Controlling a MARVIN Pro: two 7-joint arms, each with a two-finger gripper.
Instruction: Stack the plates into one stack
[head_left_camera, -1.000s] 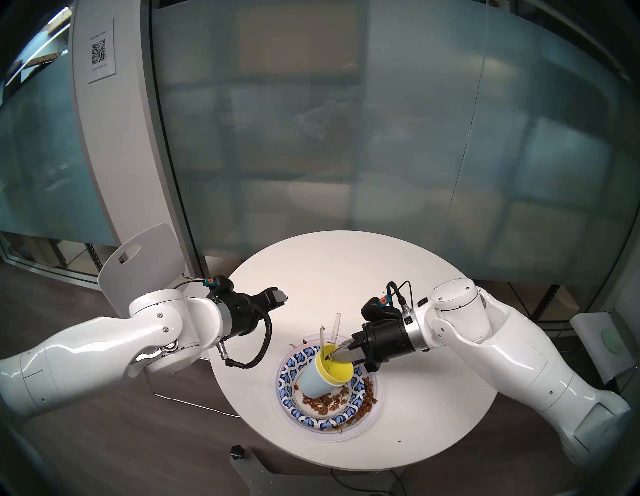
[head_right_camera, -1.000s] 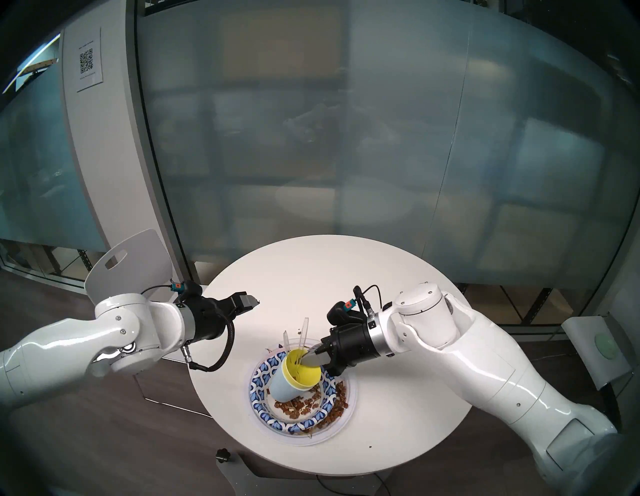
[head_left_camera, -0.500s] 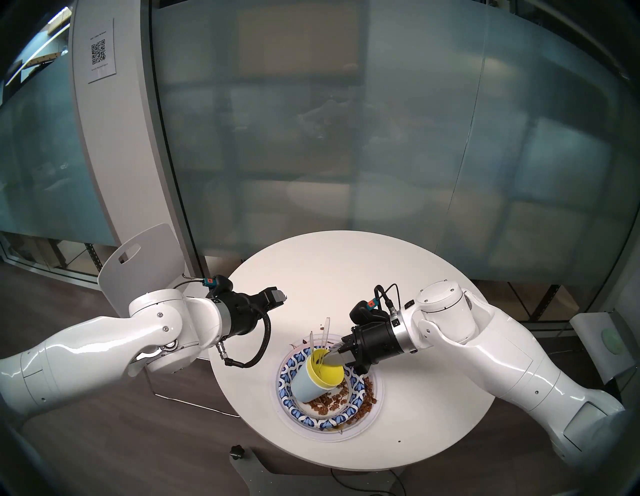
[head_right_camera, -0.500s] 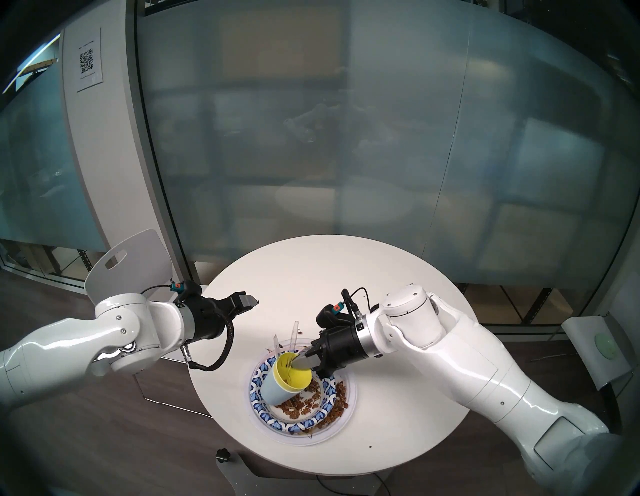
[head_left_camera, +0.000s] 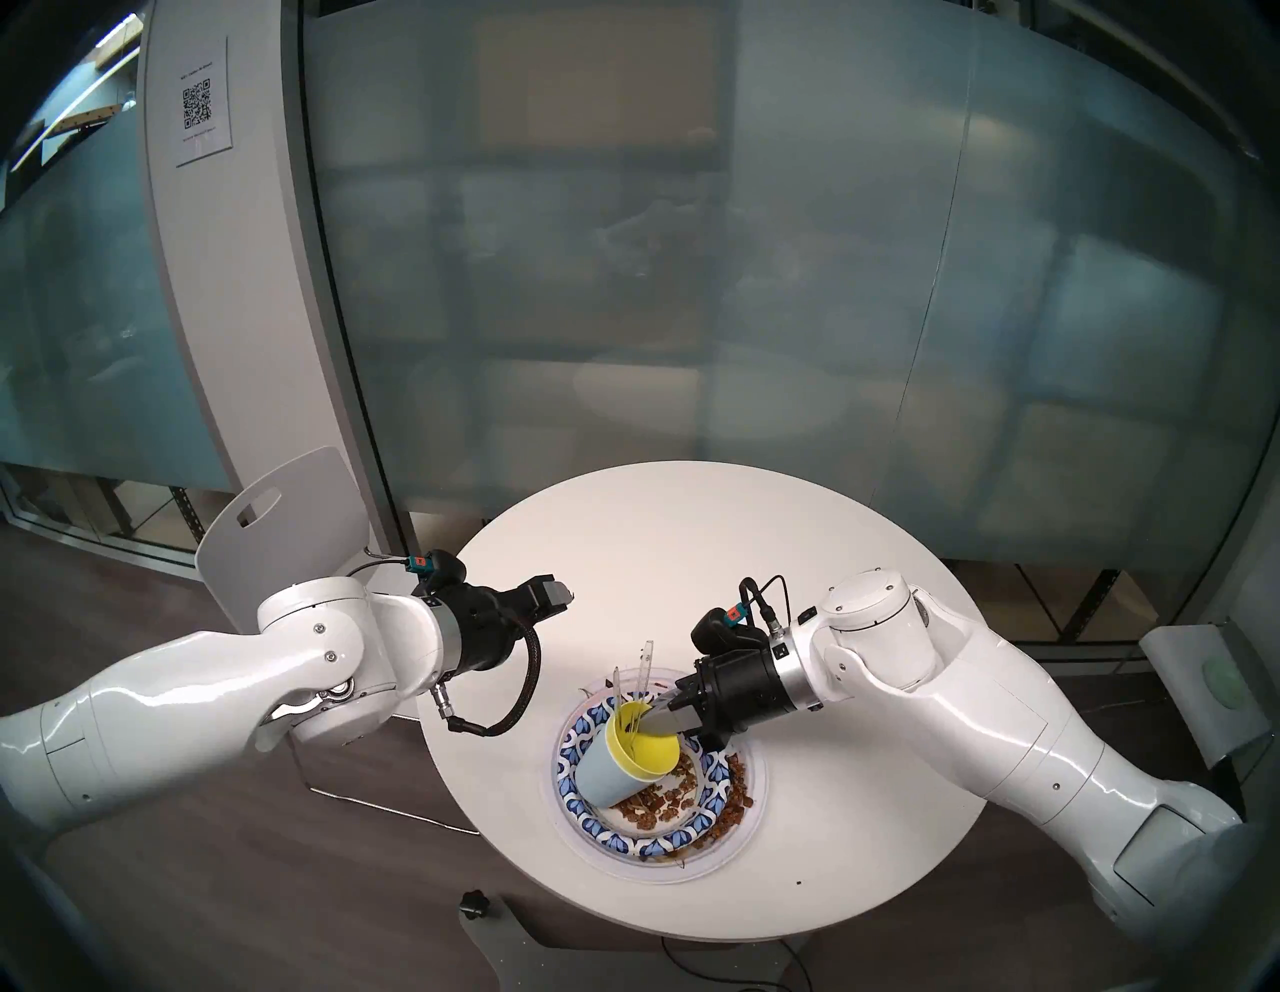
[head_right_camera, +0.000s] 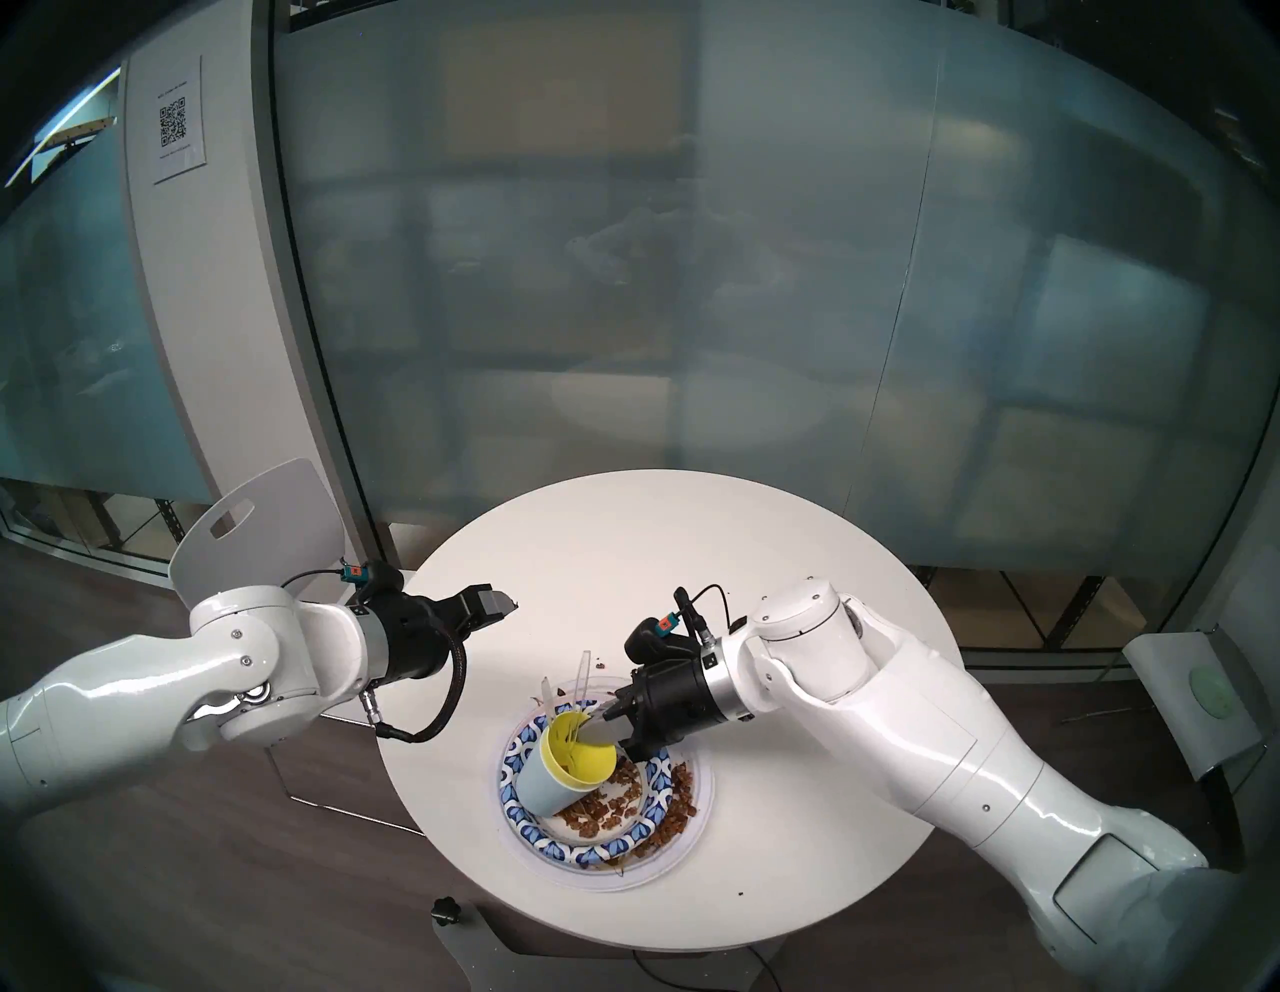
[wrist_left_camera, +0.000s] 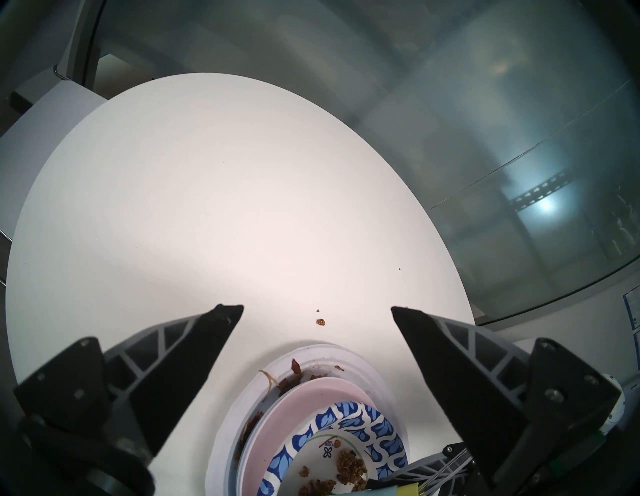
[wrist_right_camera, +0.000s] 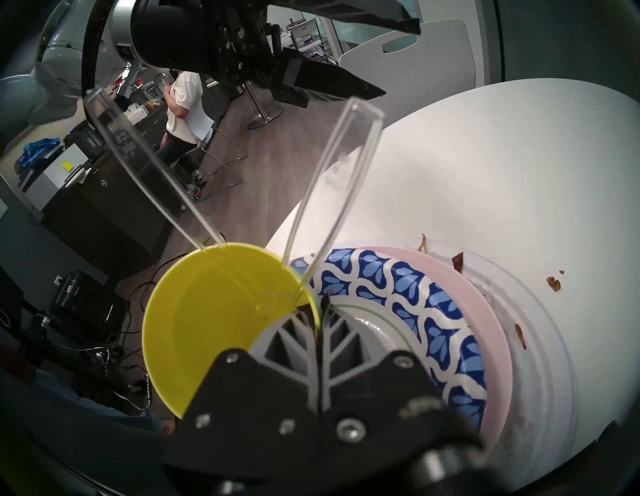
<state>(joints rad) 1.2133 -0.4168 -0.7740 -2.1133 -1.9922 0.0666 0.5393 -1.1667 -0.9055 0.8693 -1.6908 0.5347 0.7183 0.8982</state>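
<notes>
- Head views: stack near table edge; tilted cups with clear cutlery on it, crumbs around. Right gripper clamps yellow rim from right; left gripper hovers far-left.
- Left wrist: jaws wide, empty; stack below.
- Right wrist: fingers clenched on cup rim.

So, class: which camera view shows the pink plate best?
The left wrist view: the pink plate shows as a broad crescent between the white plate and the patterned plate. The right wrist view shows a narrower pink rim. In both head views it is mostly hidden and cannot be told apart.
</notes>
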